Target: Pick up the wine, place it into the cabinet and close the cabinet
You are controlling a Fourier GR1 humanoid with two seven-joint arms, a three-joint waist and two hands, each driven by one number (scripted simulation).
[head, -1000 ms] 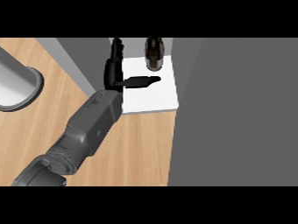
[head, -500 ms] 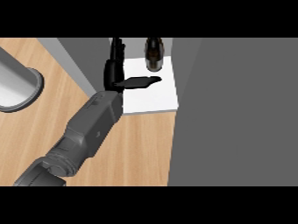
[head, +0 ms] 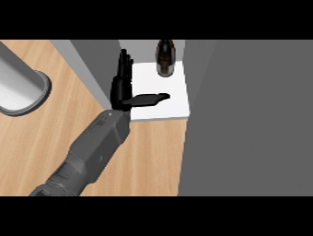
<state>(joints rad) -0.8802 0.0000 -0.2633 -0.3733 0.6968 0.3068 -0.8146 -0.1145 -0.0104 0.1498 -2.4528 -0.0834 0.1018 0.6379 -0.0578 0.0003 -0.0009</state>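
Wine set inside the cabinet, one hand spread open just in front of it.

The wine, a dark bottle, is seen standing at the back edge of the cabinet's white shelf, apart from the hand and untouched by it. A single grey forearm is brought in from the lower edge of the wooden counter, and which arm it is cannot be told. Its black hand is held over the shelf's left edge, fingers straight and stretched toward the back, thumb stuck out sideways across the shelf; nothing is held in it. A large grey panel, seemingly the cabinet's door or side, is seen along the shelf's right edge. A grey cylinder is stood on the counter near its left edge.
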